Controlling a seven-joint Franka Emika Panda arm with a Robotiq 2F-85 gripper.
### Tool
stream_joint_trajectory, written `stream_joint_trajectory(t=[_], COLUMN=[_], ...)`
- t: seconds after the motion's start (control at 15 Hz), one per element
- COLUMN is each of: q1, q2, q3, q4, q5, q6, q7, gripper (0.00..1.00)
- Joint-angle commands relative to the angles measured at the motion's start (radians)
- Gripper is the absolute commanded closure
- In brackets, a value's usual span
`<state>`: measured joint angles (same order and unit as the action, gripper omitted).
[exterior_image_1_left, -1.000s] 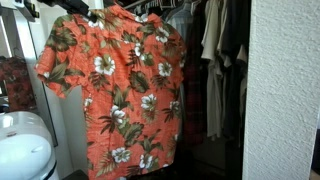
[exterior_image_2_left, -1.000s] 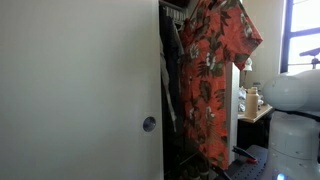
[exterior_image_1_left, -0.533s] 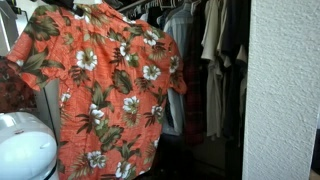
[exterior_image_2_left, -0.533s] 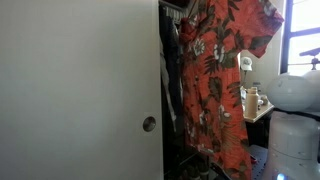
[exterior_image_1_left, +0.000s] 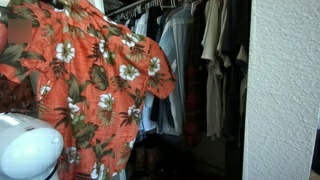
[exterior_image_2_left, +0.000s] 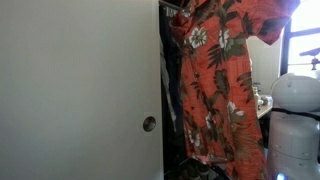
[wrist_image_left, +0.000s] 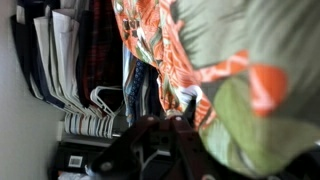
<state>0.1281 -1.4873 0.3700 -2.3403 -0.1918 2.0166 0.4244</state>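
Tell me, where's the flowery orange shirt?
In an exterior view the flowery orange shirt hangs high at the picture's left, in front of the closet's hanging clothes.

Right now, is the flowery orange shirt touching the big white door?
Apart. In an exterior view, a dark strip of hanging clothes shows between the shirt and the edge of the door.

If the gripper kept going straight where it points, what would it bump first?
Most likely the orange shirt, hanging close in front of the gripper. The clothes in the closet lie behind it, though the blurry wrist view leaves depth unsure.
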Motion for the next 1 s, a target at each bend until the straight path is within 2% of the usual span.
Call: stream_joint_trajectory(t=[0.0,0.33,0.8,0.87,0.93], q1=[0.031,0.026,0.015,-0.047,-0.053], q2=[0.0,-0.001,0.015,0.0,0.005], q3=[0.014,-0.004,-0.008,-0.012,-0.014], q4=[0.051,0.073,0.106,0.111,0.115], q5=[-0.034,-0.076,-0.069,-0.004,0.006], q6=[-0.005,0.018,0.062,0.088,0.103], q7=[0.045,0.068,0.063,0.01,0.005], gripper=[0.98,0.98,0.98,0.98,0.98])
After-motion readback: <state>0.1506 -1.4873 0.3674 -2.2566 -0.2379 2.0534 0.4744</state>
